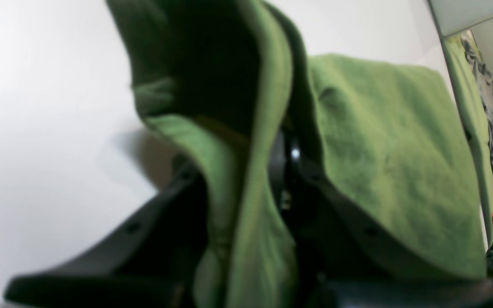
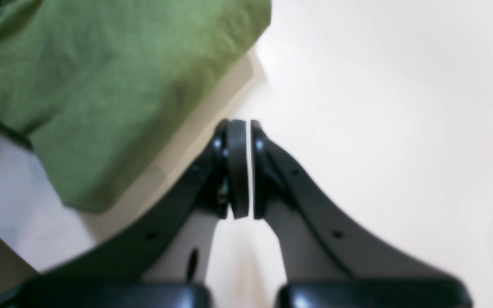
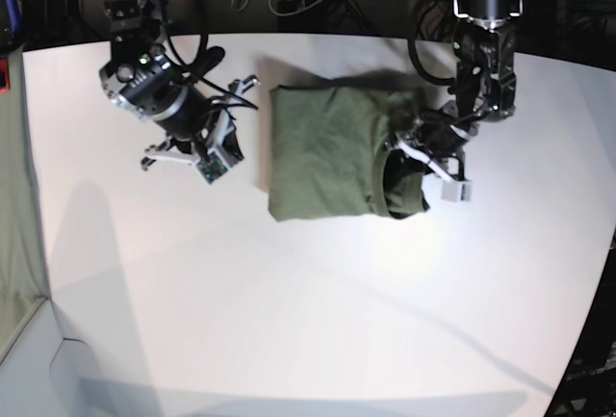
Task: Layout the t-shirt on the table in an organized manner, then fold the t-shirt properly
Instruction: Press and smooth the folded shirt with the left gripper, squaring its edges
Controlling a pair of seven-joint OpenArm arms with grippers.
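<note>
Bench: smooth matte white bench (image 3: 289, 321), lit from above.
Shirt: folded olive-green cotton t-shirt (image 3: 322, 152).
Left pincer (image 1: 268, 171): pinching the shirt's raised edge.
Right pincer (image 2: 244, 169): clenched, empty.

Base view high overhead, wrist views close along their fingers, all sharing the t-shirt (image 3: 332, 152)

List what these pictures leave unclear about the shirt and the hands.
- Left wrist view: left hand fingertips buried in shirt folds; how many layers are pinched is hidden.
- Base view: collar and sleeves folded out of sight.
- Right wrist view: blurred; right hand shut, empty; shirt cut by frame edge.
</note>
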